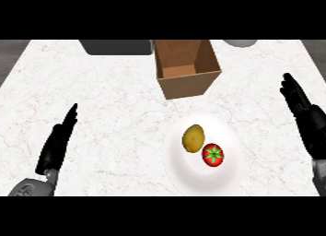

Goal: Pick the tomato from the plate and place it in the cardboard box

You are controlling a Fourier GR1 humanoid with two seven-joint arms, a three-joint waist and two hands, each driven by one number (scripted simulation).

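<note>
The white marbled desk [91, 92] was seen carrying an open cardboard box [186, 69] at the back. A white plate [205, 177] was set nearer, well apart from it. Both hands, left [57, 143] and right [305, 113], were held off the plate, fingers straight. The tomato [213, 155] was seen on the plate, touching a potato [194, 138].

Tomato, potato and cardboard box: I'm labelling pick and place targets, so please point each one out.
tomato [213, 155], head view, on its red top by the green stem.
potato [194, 138], head view, middle of its skin.
cardboard box [187, 85], head view, front wall.
</note>
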